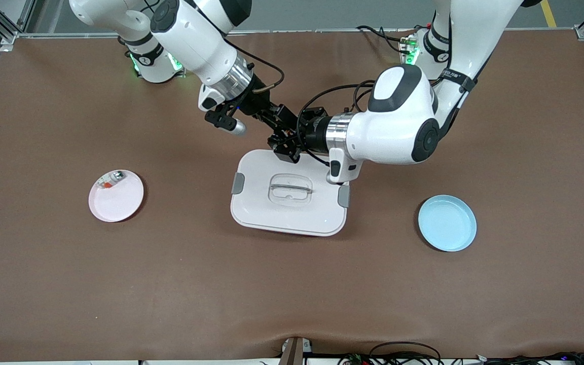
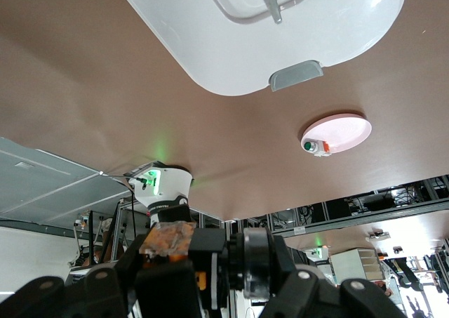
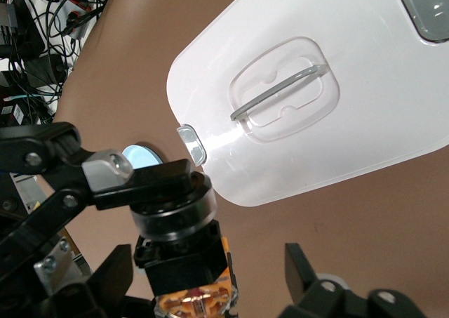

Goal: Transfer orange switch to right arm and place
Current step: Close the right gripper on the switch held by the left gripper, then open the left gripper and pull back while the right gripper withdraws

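The orange switch (image 3: 184, 258) is a black block with an orange end and a round collar. It is up in the air over the edge of the white lidded box (image 1: 290, 195) that lies farthest from the front camera. My left gripper (image 1: 286, 148) is shut on the orange switch, which also shows in the left wrist view (image 2: 210, 251) between its fingers. My right gripper (image 3: 210, 276) is open. Its fingers (image 3: 303, 262) stand on either side of the switch's body with gaps. In the front view the right gripper (image 1: 281, 120) meets the left one tip to tip, and the switch is hidden among the fingers.
A pink plate (image 1: 119, 200) toward the right arm's end holds a small clear-and-white part (image 1: 111, 179) with orange and green bits. A blue plate (image 1: 447, 223) lies toward the left arm's end. The white box has a clear handle (image 1: 291, 188) and grey clips.
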### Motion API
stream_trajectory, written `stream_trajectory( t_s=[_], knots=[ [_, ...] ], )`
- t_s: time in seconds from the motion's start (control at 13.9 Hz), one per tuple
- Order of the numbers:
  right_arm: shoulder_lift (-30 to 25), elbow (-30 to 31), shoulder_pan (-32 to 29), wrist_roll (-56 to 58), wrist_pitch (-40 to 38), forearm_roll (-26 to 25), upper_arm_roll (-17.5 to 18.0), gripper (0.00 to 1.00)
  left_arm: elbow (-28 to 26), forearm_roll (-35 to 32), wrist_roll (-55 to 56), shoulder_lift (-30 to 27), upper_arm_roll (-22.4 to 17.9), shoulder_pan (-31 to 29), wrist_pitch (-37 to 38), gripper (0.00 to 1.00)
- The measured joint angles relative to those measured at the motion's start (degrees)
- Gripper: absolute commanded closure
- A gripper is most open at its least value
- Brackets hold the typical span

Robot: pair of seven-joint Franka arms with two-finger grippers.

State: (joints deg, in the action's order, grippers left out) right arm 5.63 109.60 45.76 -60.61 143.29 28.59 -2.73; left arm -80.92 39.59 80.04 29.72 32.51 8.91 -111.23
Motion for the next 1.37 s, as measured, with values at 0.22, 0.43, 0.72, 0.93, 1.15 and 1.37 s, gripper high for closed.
stream_trajectory(
  t_s=[0.22,0.43,0.72,0.93,1.15,1.37],
  knots=[
    [0.00,-0.14,0.00,0.00,-0.03,0.00,0.04,1.00,0.00,0.00,0.00,0.00,0.00,0.09,0.00,1.00],
    [0.01,-0.31,0.00,0.13,0.01,-0.01,0.03,1.00,0.09,0.08,0.05,0.02,0.02,0.11,0.02,1.00],
    [0.01,-0.33,0.00,0.15,0.00,-0.01,0.03,1.00,0.10,0.08,0.06,0.01,0.02,0.11,0.02,1.00],
    [0.01,-0.40,0.00,0.19,-0.01,-0.01,0.00,1.00,0.18,0.08,0.06,0.01,0.02,0.10,0.02,0.01],
    [0.01,-0.63,0.00,0.17,-0.17,-0.01,-0.07,1.00,0.43,0.08,0.06,0.01,0.00,0.09,0.00,0.00],
    [0.01,-0.79,-0.02,0.17,-0.45,-0.01,-0.27,1.00,0.97,0.08,0.06,0.01,-0.10,-0.11,-0.01,0.00]
  ],
)
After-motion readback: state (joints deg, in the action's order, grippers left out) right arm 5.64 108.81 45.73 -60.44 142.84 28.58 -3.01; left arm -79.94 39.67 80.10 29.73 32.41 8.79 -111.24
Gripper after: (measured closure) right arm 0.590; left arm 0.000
